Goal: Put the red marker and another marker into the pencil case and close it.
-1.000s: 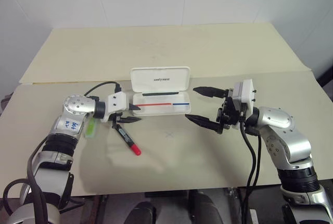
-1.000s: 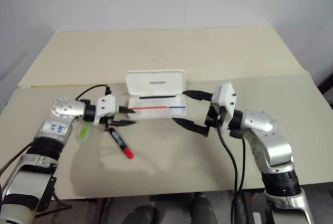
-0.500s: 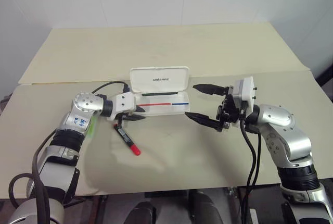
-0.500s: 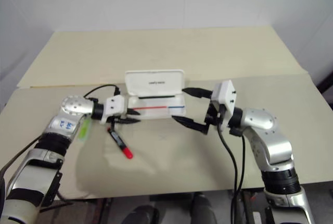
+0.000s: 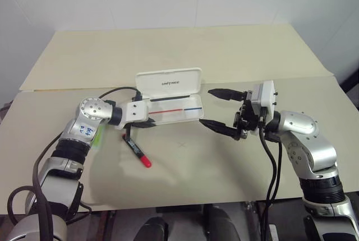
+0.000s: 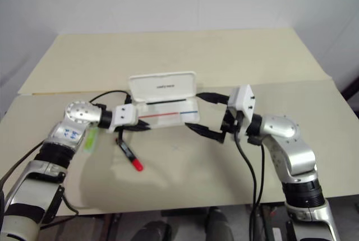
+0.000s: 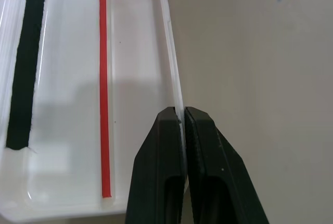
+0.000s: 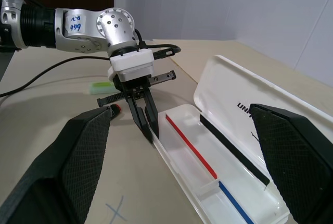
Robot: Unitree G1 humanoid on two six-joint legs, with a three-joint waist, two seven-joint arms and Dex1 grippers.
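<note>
The left gripper [image 5: 150,122] is clamped on the thin front wall of the open pencil case [image 5: 171,99], its two black fingers [image 7: 158,172] pressed together with the white rim pinched between them, at the case's end nearest that arm. The case sits on the beige table [image 5: 185,162] with its lid standing up behind the tray, and the tray looks slightly skewed. The right gripper [image 5: 220,109] hangs with its jaws spread wide and nothing between them, just beside the other end of the case. Neither marker is in the case: the red marker [image 5: 137,151] lies on the table just in front of the left gripper, red cap toward the robot, and the lime-green marker [image 5: 98,137] lies beside the left forearm, partly hidden by it. The main risk, as I judge it, is that the pinch on such a thin plastic wall drags or twists the light case across the table, or tips the tray and drops the lid shut before anything is loaded. A pull toward the robot could also shove the case into the red marker and roll it away. With the left gripper occupied, the markers lie on the far side from the free right gripper, and reaching across invites a collision between the arms.
</note>
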